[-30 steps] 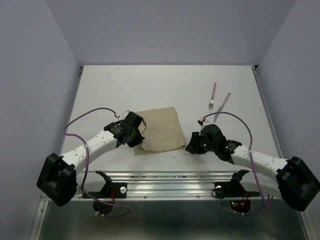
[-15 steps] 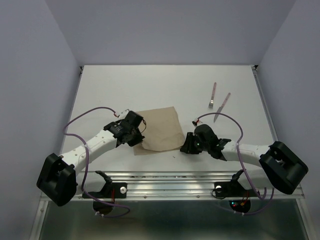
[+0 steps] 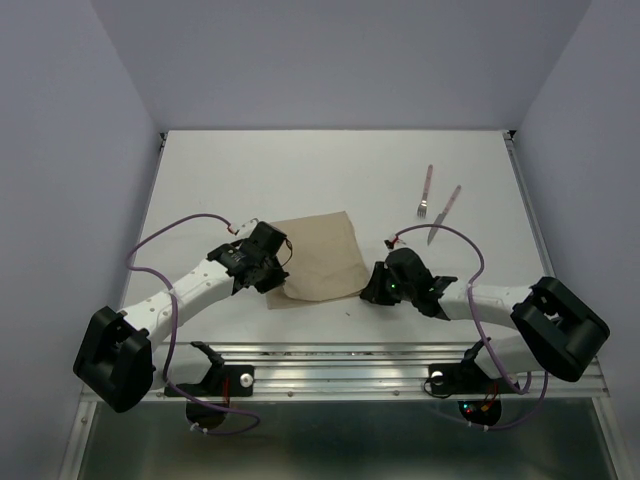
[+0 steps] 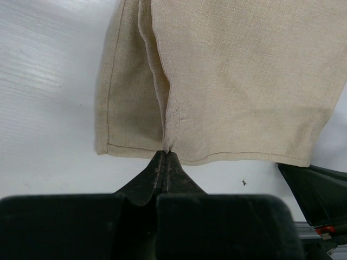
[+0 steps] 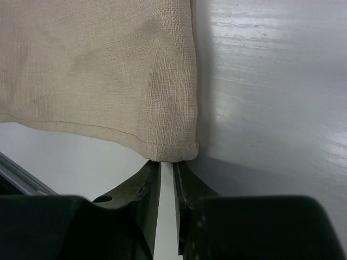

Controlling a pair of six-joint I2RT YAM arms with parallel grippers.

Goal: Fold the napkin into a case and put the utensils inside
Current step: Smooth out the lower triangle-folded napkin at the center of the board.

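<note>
Pinching a raised ridge at the napkin's (image 4: 244,81) near edge, the left gripper (image 4: 165,154) was clenched on the cloth. The right gripper's (image 5: 167,165) jaws stood slightly apart, with the near right corner at their tips, unclamped. The soft, light cloth would likely sag, so the hemmed corners seemed the best hold. The napkin lay flat on the table (image 3: 230,180), with the utensils (image 3: 426,190) to its far right.

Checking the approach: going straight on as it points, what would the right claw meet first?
The right claw would first meet the near corner of the tan cloth napkin, seemingly right ahead.
</note>
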